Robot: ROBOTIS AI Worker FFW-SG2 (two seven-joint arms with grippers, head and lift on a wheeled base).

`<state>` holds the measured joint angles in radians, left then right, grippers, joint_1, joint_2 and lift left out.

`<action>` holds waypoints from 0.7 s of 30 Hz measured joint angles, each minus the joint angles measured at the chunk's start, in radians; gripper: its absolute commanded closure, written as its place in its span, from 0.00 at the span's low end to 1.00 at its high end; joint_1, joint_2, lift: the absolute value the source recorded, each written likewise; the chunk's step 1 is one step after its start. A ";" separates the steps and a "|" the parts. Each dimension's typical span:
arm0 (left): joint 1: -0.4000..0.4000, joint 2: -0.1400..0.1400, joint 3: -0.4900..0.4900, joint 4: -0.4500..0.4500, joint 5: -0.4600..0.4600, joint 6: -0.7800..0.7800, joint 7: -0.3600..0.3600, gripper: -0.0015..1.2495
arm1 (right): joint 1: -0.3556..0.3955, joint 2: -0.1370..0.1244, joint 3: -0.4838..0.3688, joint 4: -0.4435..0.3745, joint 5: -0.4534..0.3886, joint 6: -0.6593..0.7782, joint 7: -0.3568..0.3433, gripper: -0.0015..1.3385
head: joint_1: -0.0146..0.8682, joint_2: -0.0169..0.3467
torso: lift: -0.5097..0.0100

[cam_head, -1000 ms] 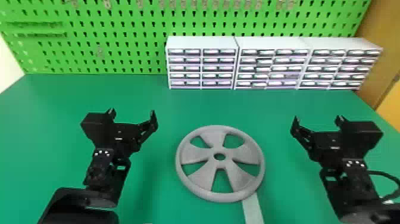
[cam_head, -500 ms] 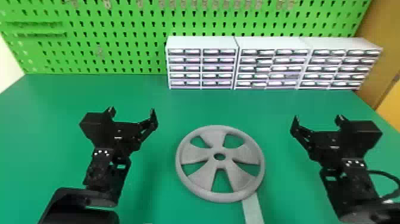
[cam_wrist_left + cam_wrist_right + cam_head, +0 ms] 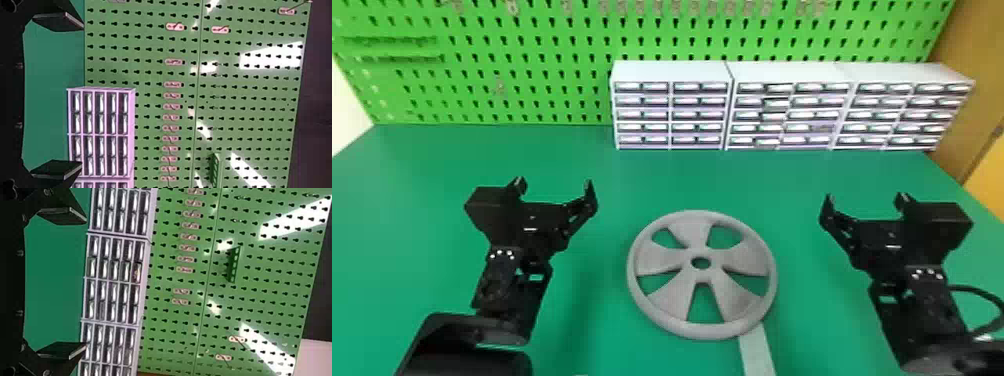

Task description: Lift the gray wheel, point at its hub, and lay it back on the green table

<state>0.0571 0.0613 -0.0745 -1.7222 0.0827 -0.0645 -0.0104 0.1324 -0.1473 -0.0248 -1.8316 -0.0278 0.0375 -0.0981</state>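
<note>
Three drawer cabinets [image 3: 787,112], contents indistinct, stand beyond the gray wheel [image 3: 701,248]. My left end effector [image 3: 554,185] and right end effector [image 3: 865,198] gape empty.

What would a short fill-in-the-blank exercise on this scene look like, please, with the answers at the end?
The gray wheel lies flat on the table, whose color is ____.
It lies ____ the left gripper and the right gripper.
Both grippers' fingers stand open, and ____ of the two holds the wheel.
White drawer cabinets stand at the table's far side, before a green ____.

Missing words: green; between; neither; pegboard
</note>
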 measured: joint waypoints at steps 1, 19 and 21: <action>-0.001 0.000 0.000 0.000 0.000 0.000 0.000 0.05 | 0.000 0.000 0.000 0.000 0.000 0.000 0.000 0.13 | 0.80 0.18 | 0.80; -0.005 0.000 -0.003 0.001 -0.001 0.000 -0.001 0.06 | -0.004 -0.001 0.002 0.003 -0.001 0.000 0.000 0.13 | 0.80 0.18 | 0.80; -0.005 0.000 -0.002 0.001 -0.001 0.000 -0.002 0.06 | -0.004 -0.001 0.002 0.004 -0.003 0.000 0.000 0.13 | 0.80 0.18 | 0.80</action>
<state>0.0521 0.0613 -0.0764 -1.7212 0.0813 -0.0644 -0.0127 0.1288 -0.1487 -0.0229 -1.8280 -0.0311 0.0376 -0.0978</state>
